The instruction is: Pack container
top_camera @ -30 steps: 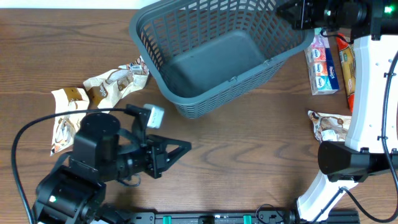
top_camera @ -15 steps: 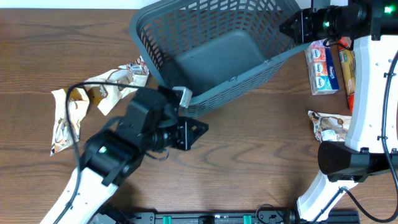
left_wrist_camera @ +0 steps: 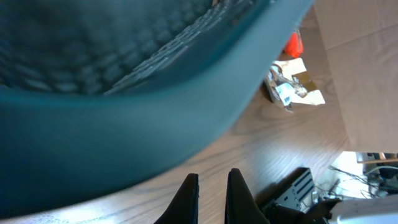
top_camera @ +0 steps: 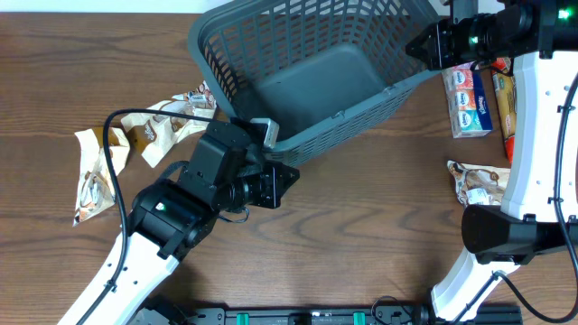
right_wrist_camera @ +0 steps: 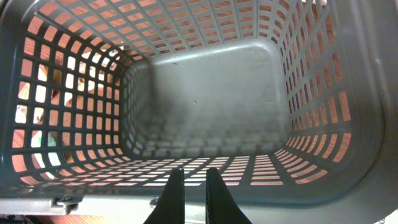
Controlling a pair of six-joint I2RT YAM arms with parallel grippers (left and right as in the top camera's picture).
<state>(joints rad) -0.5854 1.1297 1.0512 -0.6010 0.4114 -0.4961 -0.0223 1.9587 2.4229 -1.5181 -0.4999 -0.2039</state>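
Observation:
The container (top_camera: 316, 77) is a large grey-teal lattice basket at the table's top centre, and its solid bottom (right_wrist_camera: 205, 99) is bare. My left gripper (top_camera: 287, 177) is held in the air beside the basket's near-left corner. In the left wrist view it (left_wrist_camera: 211, 190) is shut with nothing in it, just below the blurred rim (left_wrist_camera: 124, 137). Over the basket's right rim, my right gripper (top_camera: 415, 47) points inward. Its fingers (right_wrist_camera: 194, 186) are shut and hold nothing.
Brown-and-white snack packets (top_camera: 99, 171) (top_camera: 167, 117) lie left of the basket. Right of it are a blue-and-white pack (top_camera: 470, 95), an orange packet (top_camera: 502, 99) and another snack packet (top_camera: 479, 181), which also shows in the left wrist view (left_wrist_camera: 289, 93). The right arm's white base (top_camera: 533, 135) stands at the right edge.
My left arm has swung up from the front-left of the table to the basket's near-left corner. The right gripper has barely shifted at the right rim.

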